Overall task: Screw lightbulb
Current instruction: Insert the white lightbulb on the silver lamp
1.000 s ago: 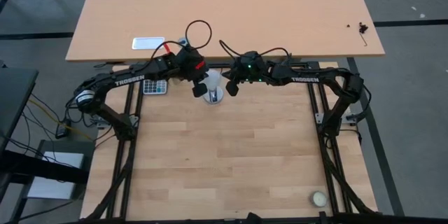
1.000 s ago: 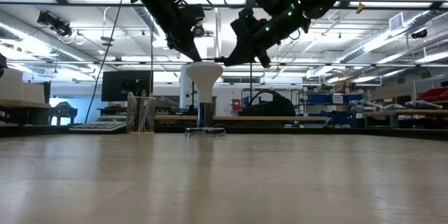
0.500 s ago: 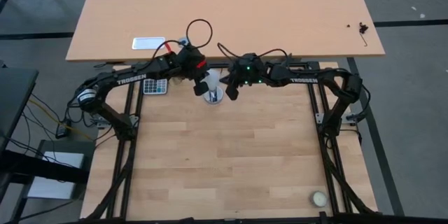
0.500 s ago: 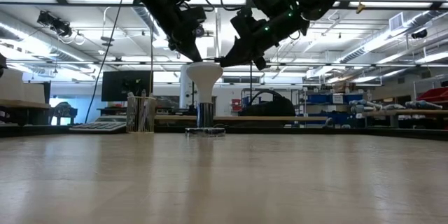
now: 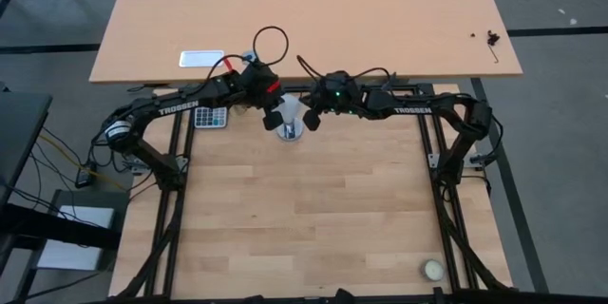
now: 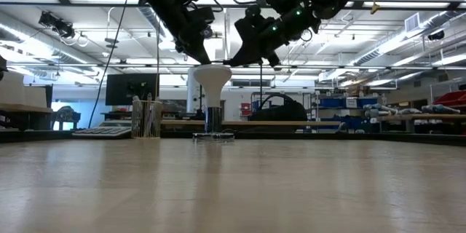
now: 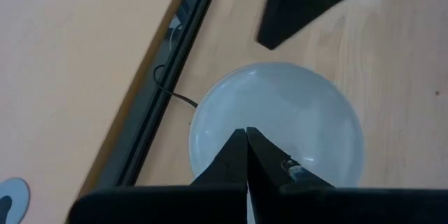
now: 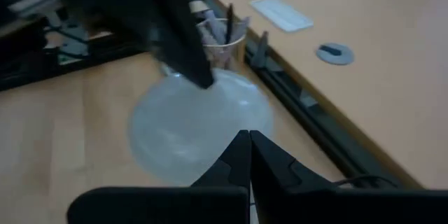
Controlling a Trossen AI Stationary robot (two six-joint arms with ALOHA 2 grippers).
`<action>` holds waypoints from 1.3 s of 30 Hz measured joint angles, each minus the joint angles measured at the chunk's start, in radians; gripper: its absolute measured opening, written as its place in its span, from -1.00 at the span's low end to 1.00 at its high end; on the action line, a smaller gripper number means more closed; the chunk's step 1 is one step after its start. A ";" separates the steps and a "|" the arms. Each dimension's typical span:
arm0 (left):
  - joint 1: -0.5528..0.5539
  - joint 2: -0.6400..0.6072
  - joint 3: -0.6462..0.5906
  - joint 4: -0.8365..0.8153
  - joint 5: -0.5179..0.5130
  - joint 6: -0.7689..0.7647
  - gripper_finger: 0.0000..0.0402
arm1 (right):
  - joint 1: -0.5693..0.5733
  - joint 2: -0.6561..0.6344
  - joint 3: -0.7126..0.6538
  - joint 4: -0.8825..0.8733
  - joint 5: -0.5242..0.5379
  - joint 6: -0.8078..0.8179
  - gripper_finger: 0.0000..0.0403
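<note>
The wooden table [image 5: 304, 218] lies mostly bare; all the work sits at its far edge, close to the metal frame rail, with a second, paler table [image 5: 313, 19] just beyond. A small cream round, flat-topped thing rests alone in the near right corner, well apart from everything else. Behind the table, the low view looks into a workshop with ceiling lights and shelving, and a cup of pens [image 6: 146, 119] stands at the far left.

The lightbulb [image 6: 212, 79] stands upright, globe upward, its grey base in the silver socket disc [image 6: 213, 136] at the middle of the far edge. Both arms meet above it. The left pincer [image 5: 275, 118] comes in from the left with its fingers pressed together, tips at the top of the globe, grasping nothing. The right pincer [image 5: 311, 120] reaches from the right, fingers likewise closed and empty, its tip beside the globe's upper right; whether it touches cannot be told.

Against a second ago, the right pincer has drawn in slightly toward the bulb, while the left pincer and the bulb stay as they were.
</note>
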 joint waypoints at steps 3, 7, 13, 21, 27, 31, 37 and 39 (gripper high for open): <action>0.000 0.000 -0.001 0.001 0.000 0.000 -1.00 | -0.013 0.009 0.000 -0.023 -0.037 0.018 -0.94; 0.000 0.000 -0.001 -0.002 0.000 0.000 -1.00 | -0.013 0.021 0.001 -0.019 -0.081 0.031 -0.94; 0.000 0.001 -0.002 -0.001 0.001 0.000 -1.00 | 0.016 0.013 0.002 -0.053 -0.174 0.037 -0.94; 0.000 0.002 -0.002 0.007 0.004 0.001 -1.00 | 0.059 -0.018 -0.001 -0.054 -0.191 0.037 -0.94; 0.000 0.002 -0.002 0.008 0.003 0.002 -1.00 | 0.037 -0.016 -0.001 -0.038 -0.011 0.022 -0.94; -0.002 -0.003 -0.003 0.016 0.001 0.002 -1.00 | 0.016 -0.010 -0.001 -0.054 -0.018 0.035 -0.94; -0.003 -0.017 -0.003 0.010 0.005 0.003 -1.00 | 0.020 -0.010 -0.001 -0.041 -0.029 0.029 -0.94; -0.003 -0.025 -0.003 0.005 0.016 0.004 -1.00 | 0.019 -0.010 -0.001 -0.041 -0.029 0.029 -0.94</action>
